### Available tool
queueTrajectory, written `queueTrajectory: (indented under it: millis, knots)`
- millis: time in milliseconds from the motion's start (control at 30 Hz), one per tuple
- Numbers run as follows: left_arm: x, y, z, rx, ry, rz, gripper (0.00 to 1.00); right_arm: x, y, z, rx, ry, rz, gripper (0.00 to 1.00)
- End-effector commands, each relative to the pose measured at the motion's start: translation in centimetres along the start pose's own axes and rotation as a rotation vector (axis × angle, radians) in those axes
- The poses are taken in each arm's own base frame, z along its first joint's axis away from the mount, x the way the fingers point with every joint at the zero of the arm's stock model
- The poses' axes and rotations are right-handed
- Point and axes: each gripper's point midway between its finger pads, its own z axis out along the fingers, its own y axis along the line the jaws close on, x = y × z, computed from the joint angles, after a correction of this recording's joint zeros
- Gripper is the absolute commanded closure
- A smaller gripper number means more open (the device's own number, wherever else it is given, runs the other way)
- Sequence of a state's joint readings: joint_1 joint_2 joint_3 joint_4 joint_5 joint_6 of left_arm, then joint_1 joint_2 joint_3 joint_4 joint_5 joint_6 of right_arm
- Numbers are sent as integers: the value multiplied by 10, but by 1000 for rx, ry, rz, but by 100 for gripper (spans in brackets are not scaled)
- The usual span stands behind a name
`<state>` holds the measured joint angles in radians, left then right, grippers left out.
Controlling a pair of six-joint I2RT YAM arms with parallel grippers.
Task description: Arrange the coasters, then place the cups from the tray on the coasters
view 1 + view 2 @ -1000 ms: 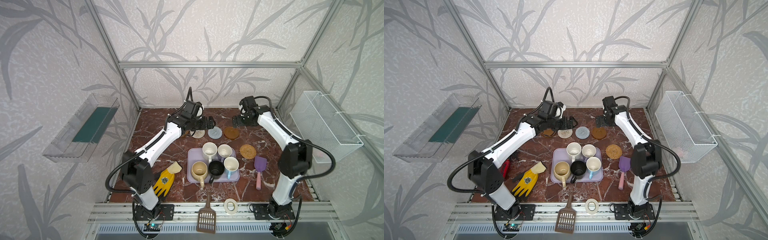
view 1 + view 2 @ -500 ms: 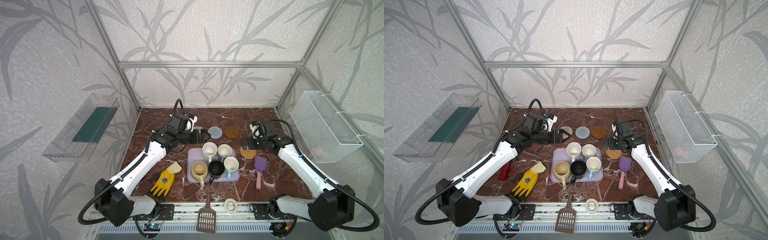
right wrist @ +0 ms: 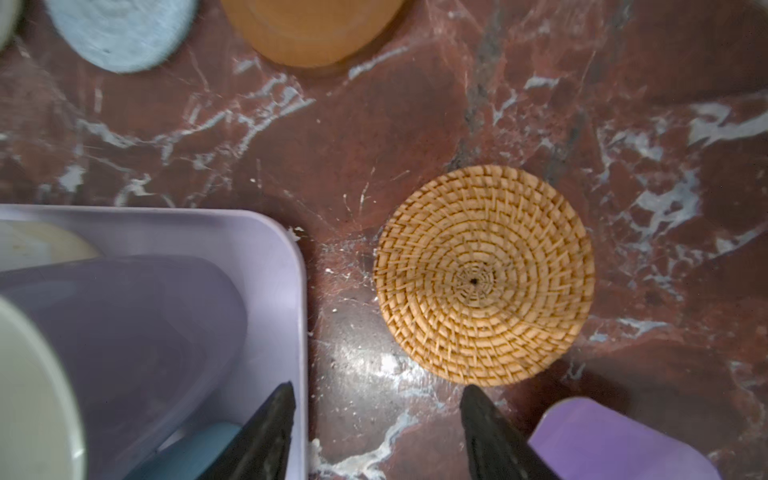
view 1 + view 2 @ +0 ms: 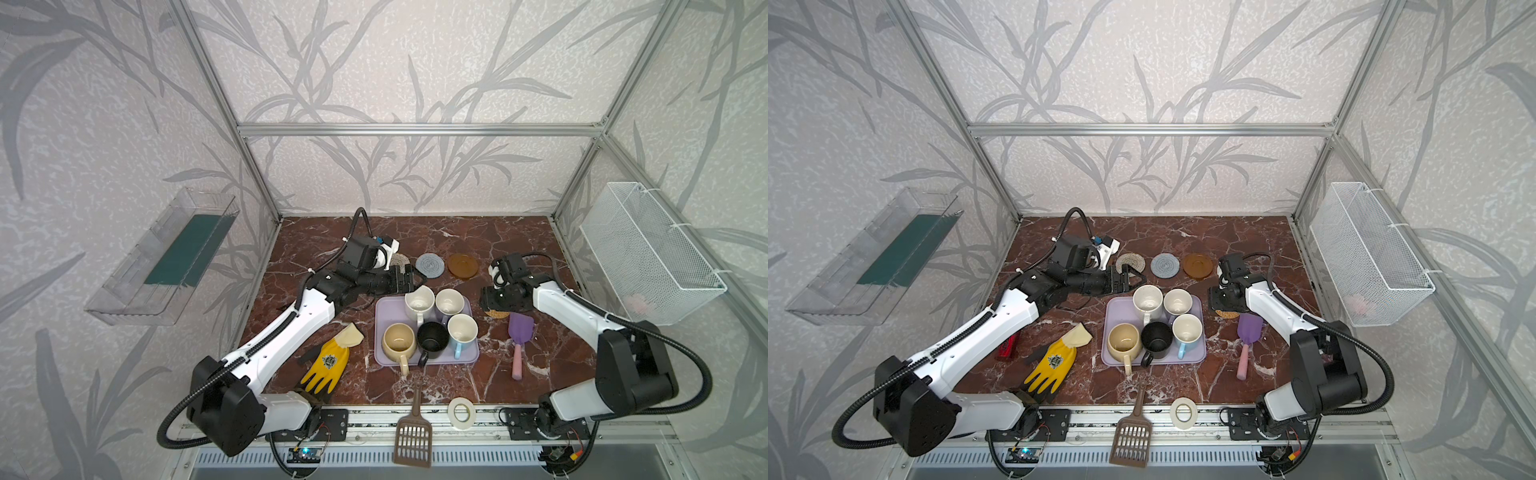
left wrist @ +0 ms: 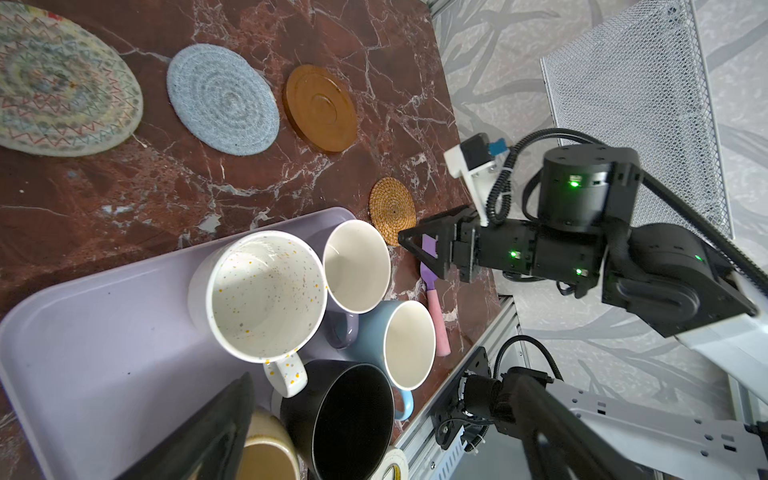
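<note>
5 handled mugs are standing upright inside the pale lavender plastic tray (image 4: 385, 311) on the red-brown marble desk (image 4: 457, 232). The off-white speckled mug (image 4: 419, 300) and the lavender mug with a white inside (image 4: 449, 301) are sitting along the tray's far edge. The beige-yellow mug (image 4: 398, 340), the black mug (image 4: 432, 338) and the light blue mug (image 4: 462, 330) are sitting along its near edge. The tan rattan coaster (image 3: 484, 276) is lying just beside the tray's far right corner. Beyond the tray's far edge, 3 more discs are lying in a row: the cream woven spiral coaster (image 4: 1130, 262), the grey-blue woven coaster (image 4: 430, 264) and the glossy amber-brown coaster (image 4: 462, 264). The right pincer (image 3: 376, 390) is pointing down at the strip of desk between the tray and the rattan coaster, its jaws partway apart and gripping nothing. The left pincer (image 4: 1133, 280) is hanging at the tray's far left corner, near the speckled mug, spread wide and empty. A purple plastic scoop with a pink handle (image 4: 518, 336) is lying right of the tray.
</note>
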<state>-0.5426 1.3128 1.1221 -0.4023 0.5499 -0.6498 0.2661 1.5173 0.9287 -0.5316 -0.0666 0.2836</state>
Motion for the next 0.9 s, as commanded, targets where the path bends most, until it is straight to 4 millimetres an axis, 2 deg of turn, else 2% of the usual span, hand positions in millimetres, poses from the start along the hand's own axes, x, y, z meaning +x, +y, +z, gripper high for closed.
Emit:
queueTrajectory:
  millis: [0, 300, 467, 500, 733, 867]
  knots:
    - [-8, -13, 0, 27, -9, 14, 1, -10, -8, 2, 50, -25, 16, 43]
    - [-11, -21, 17, 38, 13, 19, 2, -3, -15, 29, 87, 61, -3, 50]
    - [-11, -21, 21, 34, 15, 25, 3, -2, -17, 36, 104, 95, -16, 53]
    - [-11, -21, 21, 32, 15, 24, 3, 2, -19, 43, 113, 120, -19, 53]
    - [-12, -18, 25, 24, 16, 27, 3, 2, -29, 57, 161, 184, -25, 59]
    - [-13, -18, 27, 20, 16, 29, 3, -5, -32, 64, 164, 214, -24, 60]
